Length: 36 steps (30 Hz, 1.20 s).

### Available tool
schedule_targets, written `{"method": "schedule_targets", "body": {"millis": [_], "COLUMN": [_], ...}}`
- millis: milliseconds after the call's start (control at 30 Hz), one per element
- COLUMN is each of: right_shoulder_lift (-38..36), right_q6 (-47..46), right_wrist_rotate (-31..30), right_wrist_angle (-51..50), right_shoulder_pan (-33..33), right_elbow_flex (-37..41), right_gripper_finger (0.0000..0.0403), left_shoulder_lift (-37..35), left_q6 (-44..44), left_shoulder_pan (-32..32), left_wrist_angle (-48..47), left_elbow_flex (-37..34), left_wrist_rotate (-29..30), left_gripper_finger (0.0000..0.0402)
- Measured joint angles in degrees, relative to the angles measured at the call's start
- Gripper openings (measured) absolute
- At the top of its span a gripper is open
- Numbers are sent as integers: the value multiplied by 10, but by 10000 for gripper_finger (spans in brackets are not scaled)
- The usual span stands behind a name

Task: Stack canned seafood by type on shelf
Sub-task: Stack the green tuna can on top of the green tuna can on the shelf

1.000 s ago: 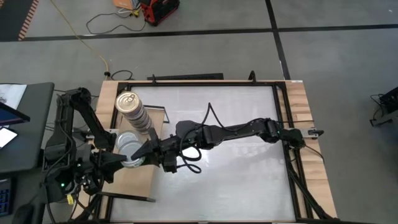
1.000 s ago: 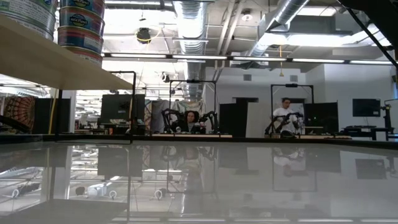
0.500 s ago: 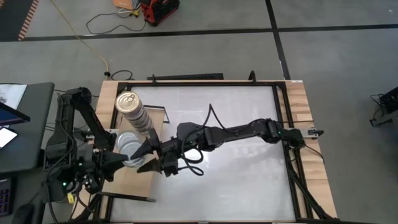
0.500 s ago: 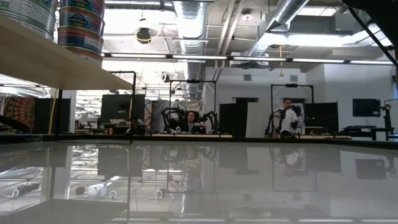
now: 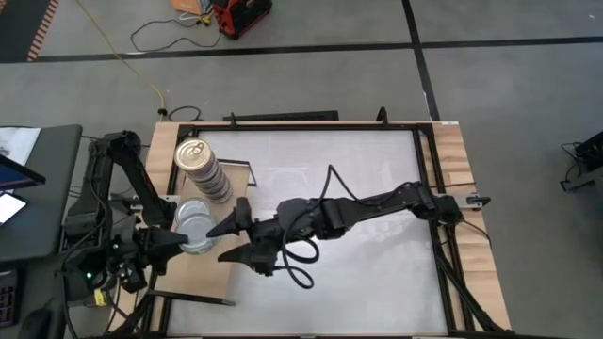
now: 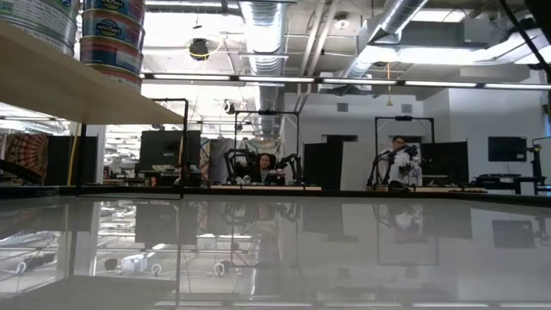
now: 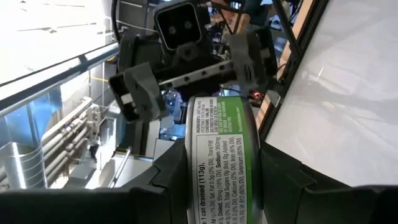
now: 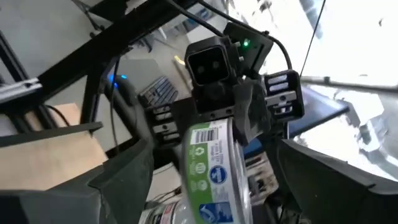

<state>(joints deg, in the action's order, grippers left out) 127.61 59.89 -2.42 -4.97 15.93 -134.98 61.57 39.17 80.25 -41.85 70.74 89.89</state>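
Tabletop (image 6: 344, 250) gleams white, mirroring ceiling lights (image 6: 258, 79) beyond.

Grey concrete floor (image 5: 311, 66) around the table, silver ceiling ducts (image 6: 263, 26), strip lights (image 6: 379, 83) overhead.

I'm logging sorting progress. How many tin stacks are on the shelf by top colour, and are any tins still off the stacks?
Gold-topped stack: 1
Silver-grey-topped stack: 1
Single tin held in the left gripper: 1
Total: 3 (2 stacks on the shelf, 1 held tin)
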Motion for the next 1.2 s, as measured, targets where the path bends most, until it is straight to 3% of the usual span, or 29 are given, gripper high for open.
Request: {"method": "schedule_targets", "body": {"millis": [400,867,1200], "right_shoulder_lift": [-49,-49,-48], "right_q6": [-101,-106,-122], "right_wrist_rotate": [-25,-23,-22], "right_wrist_angle": [-145,-172,-205], "right_shoulder_pan": [13,14,21], "right_elbow_flex": [0,0,0], "right_gripper_finger": [372,372,372], "left_shoulder_lift": [-23,-23,-33], "left_q6": [-46,-190,-207], "left_shoulder_pan": [38,88,88], "left_wrist_angle": [-59,-240,-281], "left_elbow_flex": [0,0,0], "left_wrist_rotate": [2,1,1], "left_gripper_finger": [140,140,140]}}
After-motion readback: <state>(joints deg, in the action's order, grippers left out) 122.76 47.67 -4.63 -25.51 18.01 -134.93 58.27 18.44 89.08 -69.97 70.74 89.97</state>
